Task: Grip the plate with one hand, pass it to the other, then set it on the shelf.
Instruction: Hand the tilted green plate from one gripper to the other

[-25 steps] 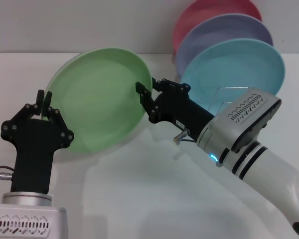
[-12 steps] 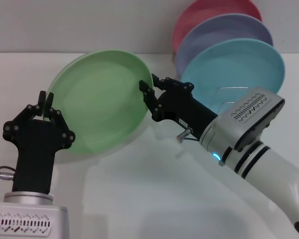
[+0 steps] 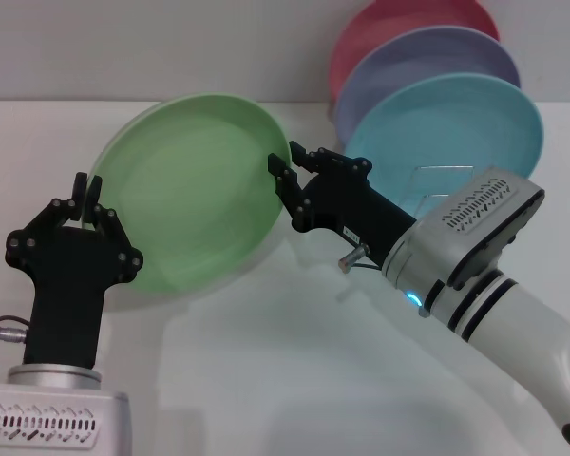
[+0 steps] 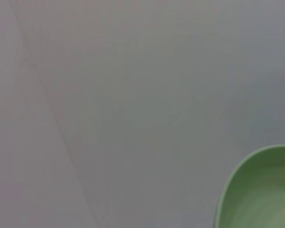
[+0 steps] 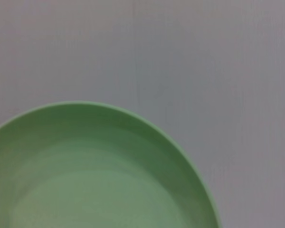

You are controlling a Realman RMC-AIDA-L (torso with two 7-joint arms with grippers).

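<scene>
The light green plate (image 3: 195, 190) was held tilted above the white worktop (image 3: 294, 380), with the left hand (image 3: 85, 195) pinching its left rim between closed fingers. The right hand (image 3: 287, 169) stood at the plate's right rim with its fingers apart around the edge, though whether they actually touched it I could not tell. Behind, the wire shelf (image 3: 435, 185) (already holding turquoise, lavender and pink plates) stood at the right.

Pink plate (image 3: 385, 24), lavender plate (image 3: 427, 57), turquoise plate (image 3: 456, 123) — stacked upright, overlapping, white table (image 3: 266, 380).
</scene>
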